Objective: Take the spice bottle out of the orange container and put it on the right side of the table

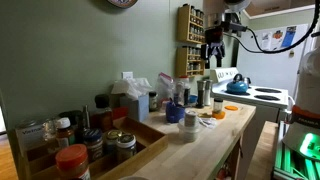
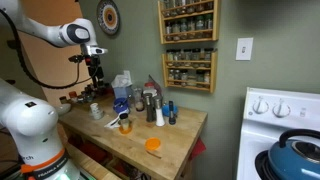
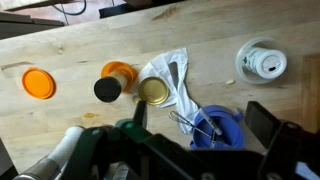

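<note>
Your spice bottle (image 3: 107, 90) shows in the wrist view as a round black cap, left of centre in the frame. It overlaps the lower left rim of the orange container (image 3: 120, 70), and from this angle it appears to sit inside that container rather than beside it. Touching the container on its right is a loose gold lid (image 3: 153, 92). A crumpled white wrapper (image 3: 178, 72) lies against the gold lid and spreads toward the lower right. A flat orange lid (image 3: 38, 82) lies apart at the left edge of the frame. A blue tub (image 3: 216, 126) with wire inside sits at the lower right, and a white round object (image 3: 262, 62) is at the upper right. All of it rests on the pale wooden table (image 3: 80, 35).

In an exterior view the orange container (image 2: 124, 124) stands near the middle of the table, with the lid (image 2: 153, 145) closer to the lower edge of the frame.

Your gripper (image 1: 213, 50) hangs well above the table, at the left of that frame, touching nothing. In the wrist view its dark fingers (image 3: 264, 120) come up from the bottom edge, spread wide with nothing between them.

Beyond the table, a spice rack (image 2: 188, 45) hangs on the wall, and a blue kettle (image 2: 300, 155) sits on the white stove (image 2: 270, 105).
</note>
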Robot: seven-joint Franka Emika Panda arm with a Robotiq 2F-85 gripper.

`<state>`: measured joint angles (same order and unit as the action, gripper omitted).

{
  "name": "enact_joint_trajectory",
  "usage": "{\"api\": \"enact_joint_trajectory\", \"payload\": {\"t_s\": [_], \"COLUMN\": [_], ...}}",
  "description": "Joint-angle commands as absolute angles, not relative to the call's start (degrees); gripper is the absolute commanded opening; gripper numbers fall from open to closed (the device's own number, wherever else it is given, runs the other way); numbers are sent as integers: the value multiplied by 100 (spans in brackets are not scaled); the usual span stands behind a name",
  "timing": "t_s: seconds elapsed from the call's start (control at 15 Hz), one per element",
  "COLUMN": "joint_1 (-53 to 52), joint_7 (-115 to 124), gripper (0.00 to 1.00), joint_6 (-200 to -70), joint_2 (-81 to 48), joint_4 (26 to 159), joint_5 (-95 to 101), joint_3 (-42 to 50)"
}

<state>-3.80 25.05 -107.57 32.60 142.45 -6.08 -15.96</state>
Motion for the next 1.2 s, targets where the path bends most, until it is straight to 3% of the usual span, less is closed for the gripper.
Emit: {"api": "enact_joint_trajectory", "payload": {"t_s": [0.0, 0.27, 0.73, 1.13], "joint_1": [-447, -433, 61, -47], "joint_7": [2534, 2530, 3308, 3172], "gripper": [100, 100, 100, 100], "joint_6": [-10749, -10735, -12296, -12167], "joint_2": [3248, 3162, 2165, 2127], "joint_4": [14238, 14281, 15532, 15416], "joint_5": [-572, -667, -769, -614], "joint_3": [-1536, -1478, -1175, -1071]}}
